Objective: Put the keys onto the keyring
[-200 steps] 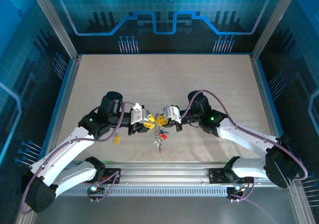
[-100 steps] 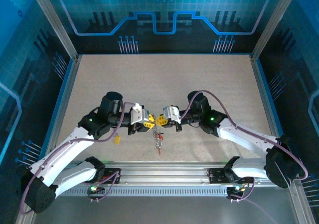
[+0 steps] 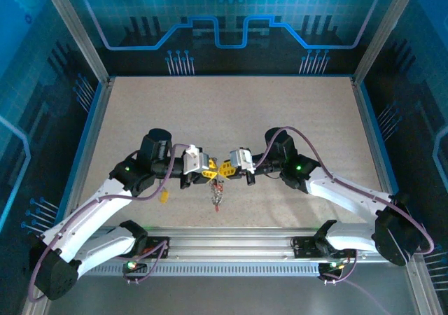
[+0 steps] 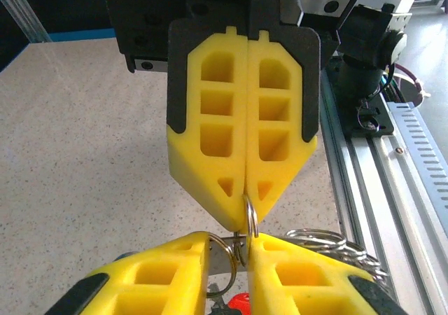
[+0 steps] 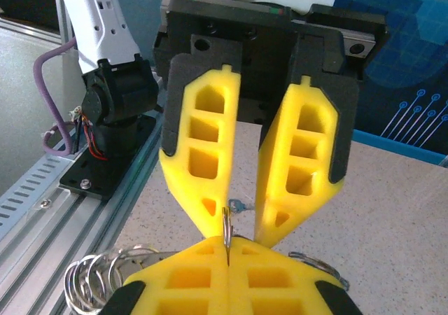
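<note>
Above the table's front middle, my two grippers meet tip to tip. My right gripper (image 3: 226, 168) (image 5: 227, 248) is shut on a thin silver ring (image 5: 226, 229) of the keyring (image 3: 217, 191), and the rest of the keyring dangles below as a bunch of rings (image 4: 329, 241). The fingers of my left gripper (image 3: 208, 171) (image 4: 227, 241) stand a narrow gap apart around more of those rings (image 4: 225, 259), without clamping them. Just under the jaws shows a red key head (image 4: 239, 302). A blue key (image 5: 235, 206) lies on the table beyond. The yellow key (image 3: 164, 197) lies beside my left arm.
An aluminium rail (image 3: 224, 248) with both arm bases runs along the near edge. The beige speckled table (image 3: 231, 112) stretches back to blue-lit walls and metal posts (image 3: 77, 35).
My left jaws have narrowed a little. The hanging bunch of rings has shifted slightly left and up. My right gripper stays shut.
</note>
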Motion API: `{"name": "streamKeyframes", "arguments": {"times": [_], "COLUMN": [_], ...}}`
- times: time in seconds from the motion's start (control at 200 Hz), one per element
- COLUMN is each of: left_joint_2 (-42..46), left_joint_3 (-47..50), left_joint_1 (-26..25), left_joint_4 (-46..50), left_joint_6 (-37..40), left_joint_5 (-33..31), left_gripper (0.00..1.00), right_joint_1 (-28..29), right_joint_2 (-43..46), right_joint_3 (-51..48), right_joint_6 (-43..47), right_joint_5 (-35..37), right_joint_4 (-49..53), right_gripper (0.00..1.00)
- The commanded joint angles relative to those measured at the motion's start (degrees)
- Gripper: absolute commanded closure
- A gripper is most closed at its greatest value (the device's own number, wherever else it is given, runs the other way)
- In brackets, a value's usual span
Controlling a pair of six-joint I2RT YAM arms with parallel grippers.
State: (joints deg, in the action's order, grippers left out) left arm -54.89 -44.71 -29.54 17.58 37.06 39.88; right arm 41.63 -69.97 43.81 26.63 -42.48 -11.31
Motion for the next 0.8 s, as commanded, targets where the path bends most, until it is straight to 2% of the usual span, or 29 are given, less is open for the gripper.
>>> {"name": "streamKeyframes", "arguments": {"times": [0.0,0.11,0.185,0.24,0.265,0.435,0.55,0.63,0.69,0.795], "left_joint_2": [1.08,1.52,2.02,2.86,3.3,5.65,4.74,2.97,1.69,1.43], "left_joint_3": [0.92,0.96,0.28,-0.09,-0.18,-0.51,-1.77,-2.9,-3.78,-3.44], "left_joint_1": [-0.63,-0.64,-0.63,-0.68,-0.71,-1.51,-4.39,-8.25,-9.85,-10.62], "left_joint_4": [-0.76,0.05,1.44,1.98,2.13,2.67,6.65,10.51,11.68,10.07], "left_joint_6": [0.51,1.78,2.58,2.87,3.17,6.59,11.9,17.71,18.38,17.81], "left_joint_5": [1.69,1.31,-0.18,-1.41,-1.82,-5.41,-10.37,-16.95,-20.31,-21.07], "left_gripper": [0.86,1.0,1.0,1.0,1.0,1.0,1.0,1.0,1.0,1.0], "right_joint_1": [0.72,0.73,0.69,0.73,0.68,1.51,3.23,4.98,5.69,5.98], "right_joint_2": [0.7,0.54,0.72,0.93,1.06,1.86,1.27,1.11,1.15,1.4], "right_joint_3": [1.26,1.21,0.92,0.97,1.21,1.81,2.47,2.36,1.74,1.66], "right_joint_6": [-1.06,-0.73,-0.62,-0.03,0.75,4.43,7.1,8.98,9.25,10.67], "right_joint_5": [-2.32,-2.02,-0.55,0.84,1.15,3.79,6.75,9.68,10.98,11.99], "right_joint_4": [-3.28,-2.76,-2.54,-1.37,-0.12,4.88,6.97,6.85,5.18,5.46], "right_gripper": [1.0,1.0,1.0,0.85,0.82,0.72,0.7,0.69,0.69,0.7]}}
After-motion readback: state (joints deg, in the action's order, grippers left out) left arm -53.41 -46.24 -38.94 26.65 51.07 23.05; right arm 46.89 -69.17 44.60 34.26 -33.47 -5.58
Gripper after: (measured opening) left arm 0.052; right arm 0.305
